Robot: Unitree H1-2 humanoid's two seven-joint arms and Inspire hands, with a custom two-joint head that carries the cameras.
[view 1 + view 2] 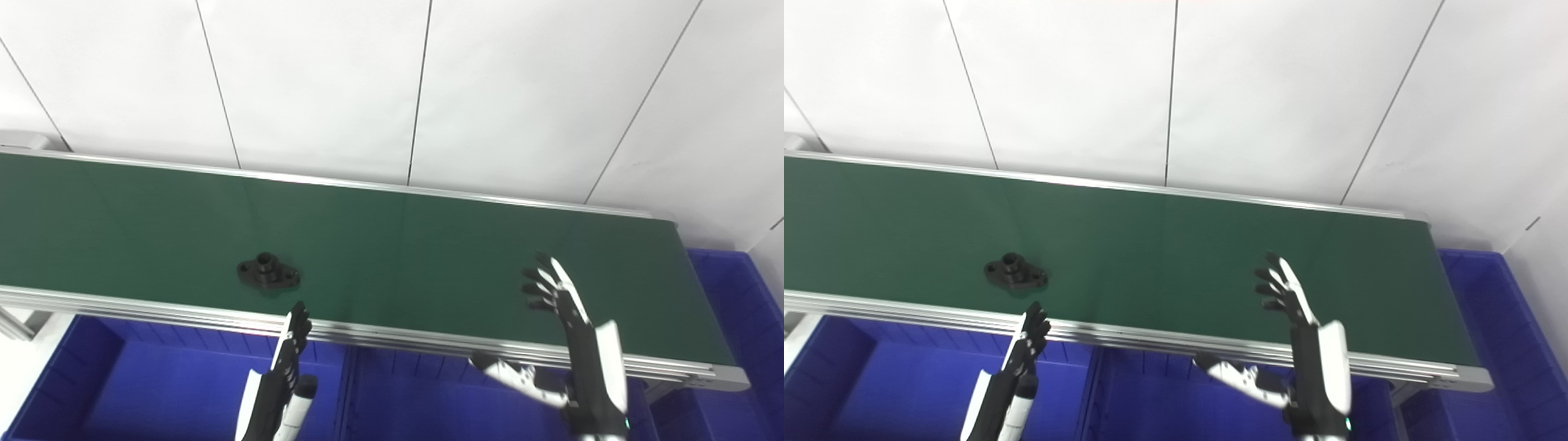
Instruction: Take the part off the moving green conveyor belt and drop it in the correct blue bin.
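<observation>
A black flanged part (268, 272) with a raised centre hub lies on the green conveyor belt (398, 251), close to its near edge, left of middle. My left hand (288, 361) is raised below the belt's near rail, just right of the part, fingers straight and apart, holding nothing. My right hand (566, 318) reaches over the belt's near right portion, fingers spread, thumb (514, 376) stretched out to the left, empty. The same part (1015, 272) shows in the right eye view.
Blue bins sit below the belt's near side: one at the left (159, 392), one in the middle (429, 398). Another blue bin (735, 306) stands past the belt's right end. A white panelled wall (392, 92) rises behind the belt.
</observation>
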